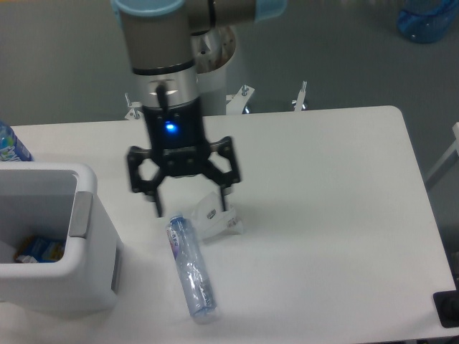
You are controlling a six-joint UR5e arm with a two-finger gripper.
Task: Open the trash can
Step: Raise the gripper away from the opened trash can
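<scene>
The trash can (97, 276) is a big white boxy bin at the table's left edge. Its top stands open, so I can see down into it, where a small blue and yellow packet (39, 249) lies. A grey strip (81, 213) runs along its right rim. My gripper (191, 209) hangs to the right of the bin, apart from it, with its black fingers spread open and nothing between them. It hovers over the cap end of a clear plastic bottle (192, 272) lying on the table.
A small white folded piece (216, 213) lies just behind the bottle, partly under the gripper. A blue-labelled bottle (8, 145) stands behind the bin at the left edge. A black object (447, 309) sits at the table's front right corner.
</scene>
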